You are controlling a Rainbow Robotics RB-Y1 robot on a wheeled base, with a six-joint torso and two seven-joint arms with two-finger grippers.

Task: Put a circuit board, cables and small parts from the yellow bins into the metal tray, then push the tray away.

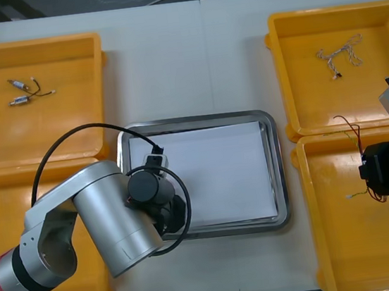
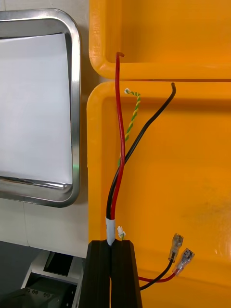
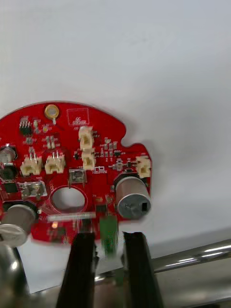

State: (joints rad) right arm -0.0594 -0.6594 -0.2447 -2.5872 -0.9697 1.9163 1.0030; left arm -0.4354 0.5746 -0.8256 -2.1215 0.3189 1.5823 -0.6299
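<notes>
Only the right gripper is loaded. The left gripper is opening at the edge of the round red circuit board. The board reaches away from the fingertips over the white sheet inside the metal tray, and the tray's shiny rim runs just behind the fingers. The right gripper is pinched tight on the red and black cable pair at its white band, above the yellow bin. The thin green and yellow twisted cable trails beyond the fingertips alongside the pair.

I see two risks. The board is let go so near the rim that it may come to rest tilted on the metal. The long loose cable ends may also snag the bin wall on the way across, and the thin twisted cable looks barely caught, so it could drop out.
</notes>
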